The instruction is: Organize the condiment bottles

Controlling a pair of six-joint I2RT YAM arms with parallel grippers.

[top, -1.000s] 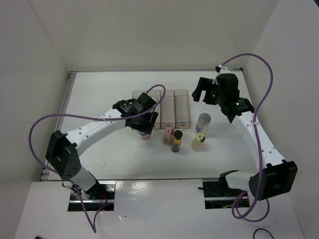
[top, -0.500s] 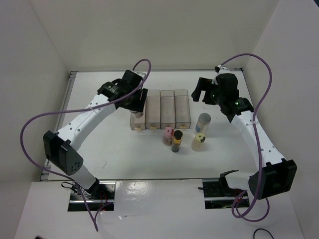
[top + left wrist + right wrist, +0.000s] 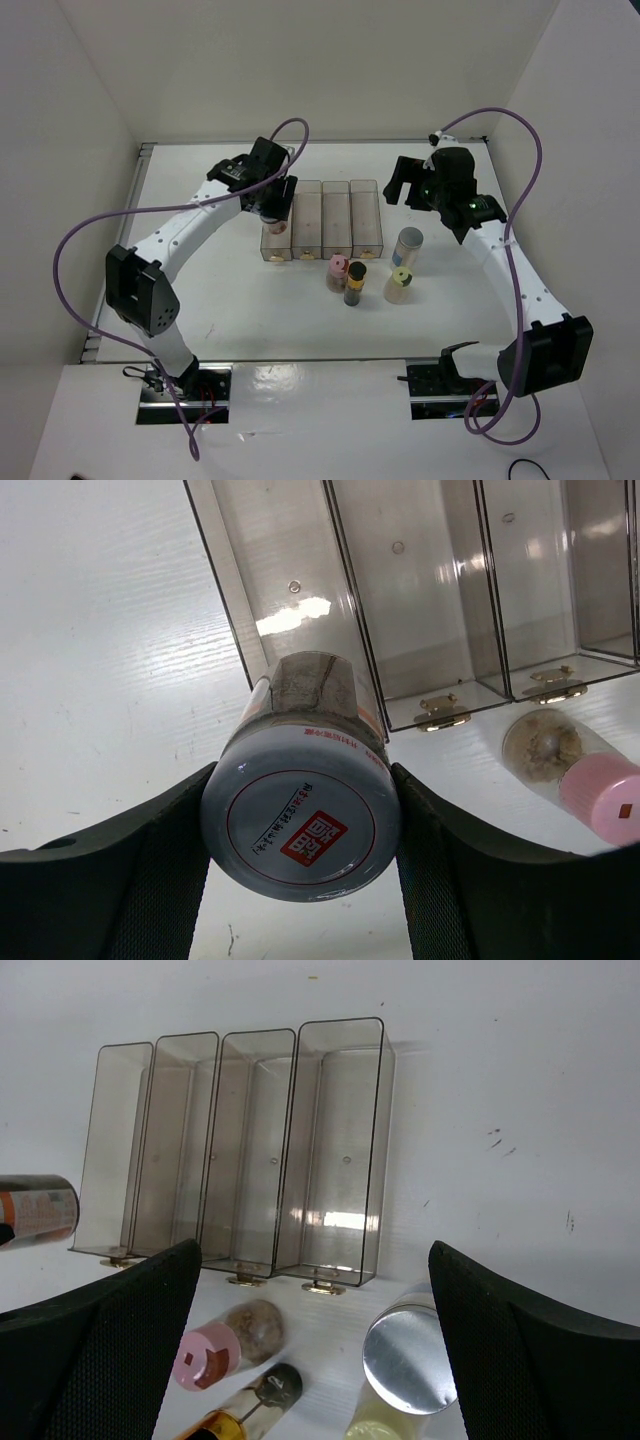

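Observation:
My left gripper (image 3: 272, 203) is shut on a spice jar with a whitish lid bearing a red mark (image 3: 300, 825). It holds the jar over the leftmost slot of the clear four-slot tray (image 3: 352, 198); I cannot tell whether they touch. In front of the tray stand the pink-lid jar (image 3: 338, 267), the dark jar with the gold cap (image 3: 354, 283), the pale jar with the yellow-green lid (image 3: 399, 284) and the taller grey-lid jar (image 3: 408, 244). My right gripper (image 3: 404, 182) is open and empty, above the table right of the tray. Its wrist view shows the grey lid (image 3: 410, 1355) below it.
White walls close the table on the left, back and right. The four slots of the tray (image 3: 340, 1110) hold nothing in the right wrist view. The pink-lid jar (image 3: 580, 775) stands just in front of the tray's second slot.
My left arm has carried the jar from the table in front of the tray away from me to over the tray's left slot. The right arm has not moved.

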